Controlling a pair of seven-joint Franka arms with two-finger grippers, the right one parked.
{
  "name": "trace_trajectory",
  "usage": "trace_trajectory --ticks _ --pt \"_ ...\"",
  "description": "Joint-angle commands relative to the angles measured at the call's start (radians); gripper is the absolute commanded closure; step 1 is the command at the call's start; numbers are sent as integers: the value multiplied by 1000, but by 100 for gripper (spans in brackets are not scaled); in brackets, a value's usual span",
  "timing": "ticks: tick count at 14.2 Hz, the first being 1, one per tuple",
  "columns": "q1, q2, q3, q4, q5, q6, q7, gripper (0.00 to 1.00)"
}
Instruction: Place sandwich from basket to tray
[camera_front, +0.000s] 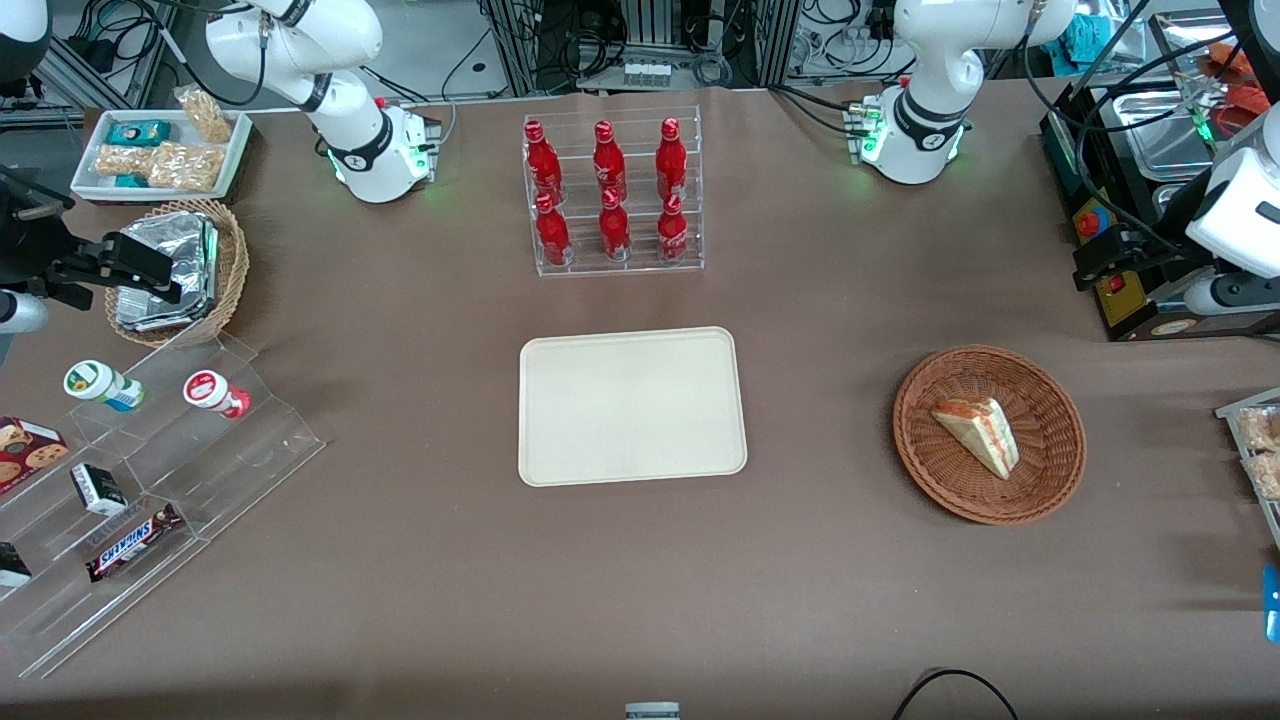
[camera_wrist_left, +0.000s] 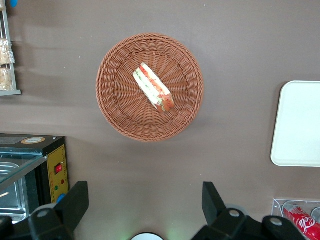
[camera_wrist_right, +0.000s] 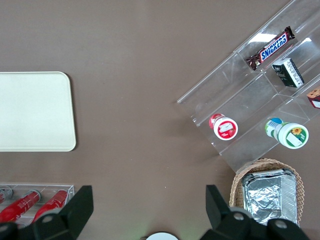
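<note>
The sandwich (camera_front: 978, 435) (camera_wrist_left: 153, 87), a pale bread wedge with red and green filling, lies in the round reddish-brown wicker basket (camera_front: 925, 470) (camera_wrist_left: 115, 110) toward the working arm's end of the table. The cream tray (camera_front: 632, 405) (camera_wrist_left: 300, 125) lies bare at the table's middle. My left gripper (camera_front: 1088, 268) (camera_wrist_left: 145, 197) hangs high above the table, farther from the front camera than the basket. It is open, and only brown tablecloth shows between its fingers.
A clear rack of red bottles (camera_front: 612, 195) stands farther from the front camera than the tray. A black control box (camera_front: 1135, 305) (camera_wrist_left: 50, 165) sits off to one side of the gripper. A snack tray (camera_front: 1260, 450) lies at the working arm's table edge. Acrylic shelves (camera_front: 150, 480) stand toward the parked arm's end.
</note>
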Motion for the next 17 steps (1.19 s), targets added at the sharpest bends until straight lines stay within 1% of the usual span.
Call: trace_trajectory --ticks 1,3,13,15,17 --pt "-18 3 4 27 10 -16 9 0" --pt "-16 -3 -10 24 7 -22 1 0" --pt "-16 5 -10 20 11 -39 -2 0" --pt "-10 5 -8 4 11 -39 7 0" --pt "-3 3 -5 -52 14 -30 9 0"
